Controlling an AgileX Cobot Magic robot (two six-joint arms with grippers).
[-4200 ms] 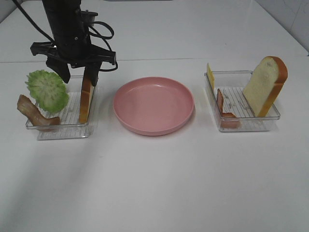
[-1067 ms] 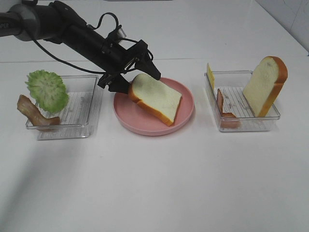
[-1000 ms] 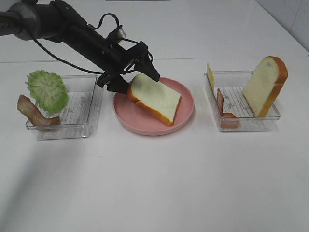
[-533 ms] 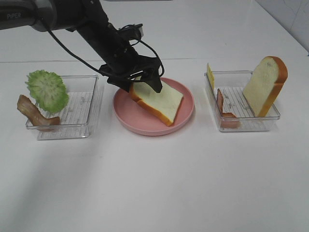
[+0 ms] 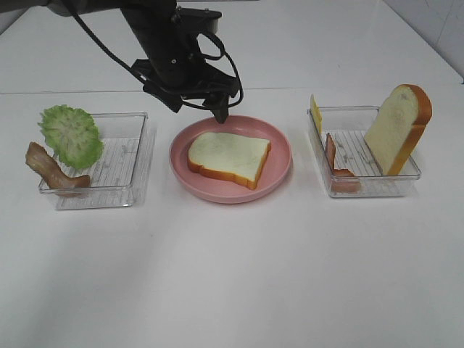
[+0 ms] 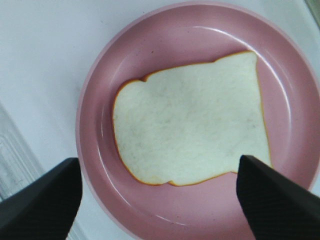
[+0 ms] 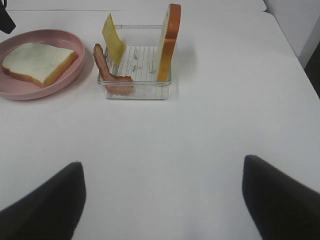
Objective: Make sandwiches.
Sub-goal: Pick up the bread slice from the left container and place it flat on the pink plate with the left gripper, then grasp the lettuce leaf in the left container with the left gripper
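A white bread slice with an orange-brown crust lies flat on the pink plate. My left gripper hovers open and empty just above the plate's far rim. In the left wrist view the slice lies on the plate between the spread fingers. A second bread slice stands upright in the right tray with yellow cheese and bacon. My right gripper is open over bare table, near side of that tray; it is out of the exterior view.
The left clear tray holds a green lettuce leaf and a bacon strip leaning over its left edge. The white table stretches in front of the plate and trays. The left arm's cables hang above the plate's far side.
My left gripper carried the bread slice from the left tray to the plate and let go of it. The slice went from tilted in the jaws to lying flat.
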